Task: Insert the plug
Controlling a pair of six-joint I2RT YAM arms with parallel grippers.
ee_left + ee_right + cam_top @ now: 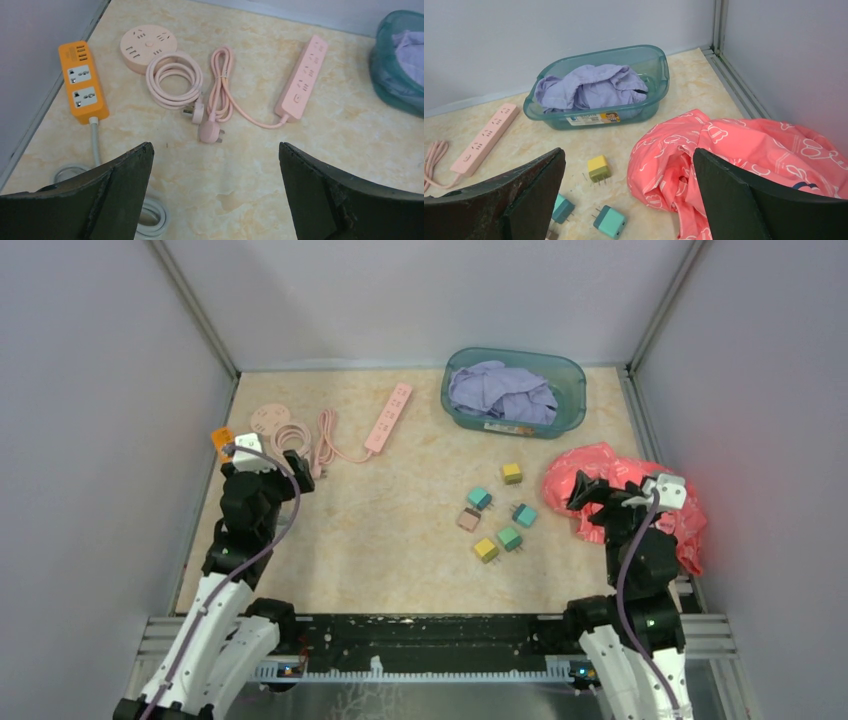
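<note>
Both aloft: left pincer [215, 146], right pincer [628, 151]

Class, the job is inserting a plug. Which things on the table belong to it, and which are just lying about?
Belong: small coloured cube plugs, long pink power strip, round pink socket hub, orange power strip.
Lying about: teal plastic tub, lilac cloth inside it, coral patterned cloth.
</note>
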